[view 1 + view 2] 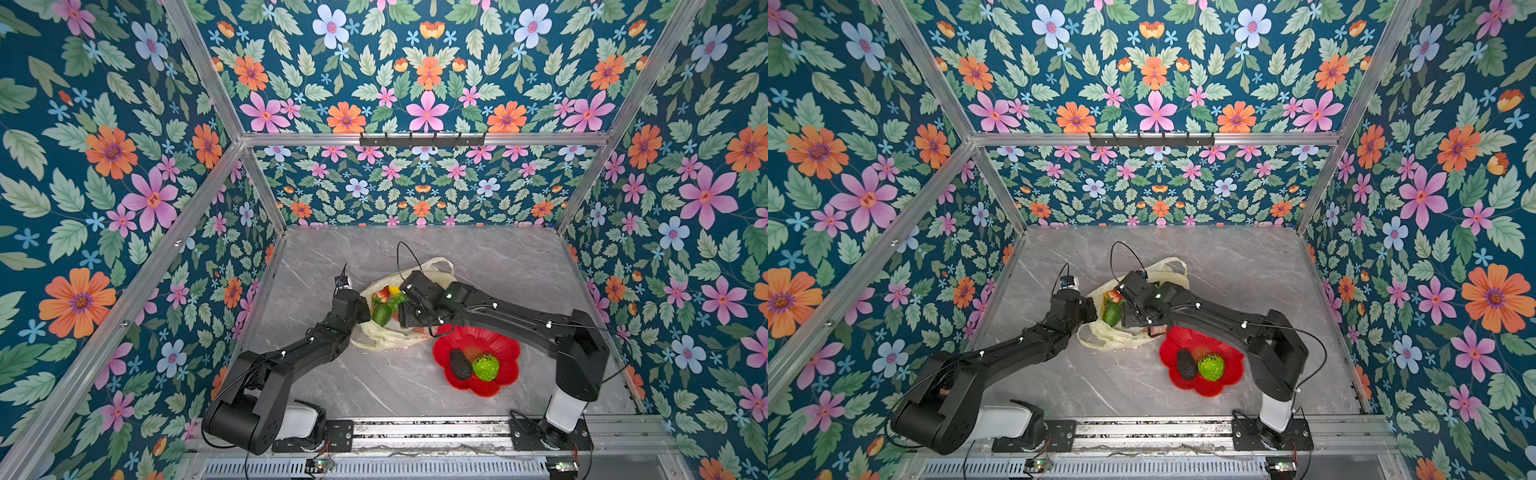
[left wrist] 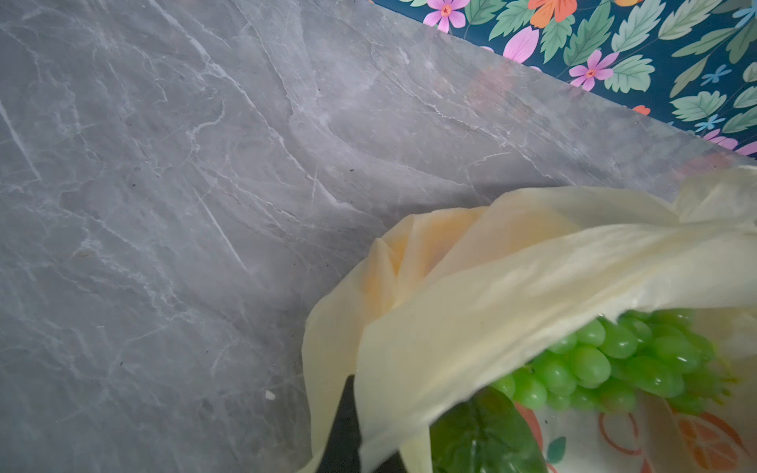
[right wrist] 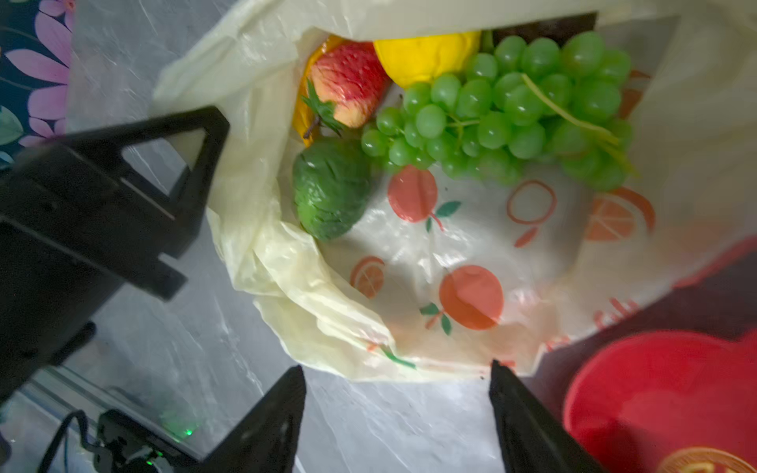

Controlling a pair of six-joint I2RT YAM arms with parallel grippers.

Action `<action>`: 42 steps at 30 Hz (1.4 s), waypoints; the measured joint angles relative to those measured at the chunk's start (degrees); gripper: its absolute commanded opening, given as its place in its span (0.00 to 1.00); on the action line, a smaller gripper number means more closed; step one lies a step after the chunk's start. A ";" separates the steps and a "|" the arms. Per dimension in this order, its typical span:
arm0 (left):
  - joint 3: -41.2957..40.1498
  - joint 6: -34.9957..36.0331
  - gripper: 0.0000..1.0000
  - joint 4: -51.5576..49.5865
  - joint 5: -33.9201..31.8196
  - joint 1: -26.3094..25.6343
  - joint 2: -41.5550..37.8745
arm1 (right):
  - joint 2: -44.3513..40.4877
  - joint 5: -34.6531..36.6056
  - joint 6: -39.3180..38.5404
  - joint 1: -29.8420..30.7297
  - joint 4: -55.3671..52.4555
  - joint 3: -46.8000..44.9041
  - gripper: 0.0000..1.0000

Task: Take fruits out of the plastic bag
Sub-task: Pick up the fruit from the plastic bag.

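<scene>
Pale yellow film of the bag (image 3: 409, 254) is pinched at the rim by the left pincer (image 3: 215, 123), which is clenched on it. In the left wrist view the film is seen draped over one black finger (image 2: 346, 426). The bag's mouth stands open toward the right pincer (image 3: 397, 364).

Right pincer: released, jaws wide, nothing between them. The tips are poised at the near edge of the bag, apart from all fruit. Contact with the film cannot be told.

Contents of the bag, all beyond the right pincer's tips:
- green fruit (image 3: 329, 188), nearest the tips and on the left pincer's side, just past the pinched rim;
- grapes (image 3: 512, 110), further in, touching the green fruit;
- strawberry (image 3: 352, 90) and lemon (image 3: 422, 53), deepest, pressed against the grapes;
- a yellow-orange sliver (image 3: 302, 110) behind the strawberry, kind not determinable.

A red dish (image 1: 505, 347) is noted just beside the right pincer, on the side away from the left pincer, on the grey table (image 1: 374, 386). Whether bag and dish touch cannot be told. In the dish a dark avocado (image 1: 460, 364) and a bumpy fruit (image 1: 486, 367) lie touching, behind the right pincer, well apart from its tips.
</scene>
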 measured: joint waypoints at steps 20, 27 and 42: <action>0.35 -1.29 0.00 0.24 1.92 0.55 1.09 | 16.46 -6.27 5.31 -3.15 8.39 9.77 0.79; 0.35 -1.29 0.00 0.24 2.16 0.55 0.96 | 18.40 -7.82 6.16 -3.23 8.52 10.93 0.79; 0.46 -1.29 0.00 0.24 2.32 0.55 1.29 | 22.32 -11.87 7.23 -3.80 8.87 13.07 0.60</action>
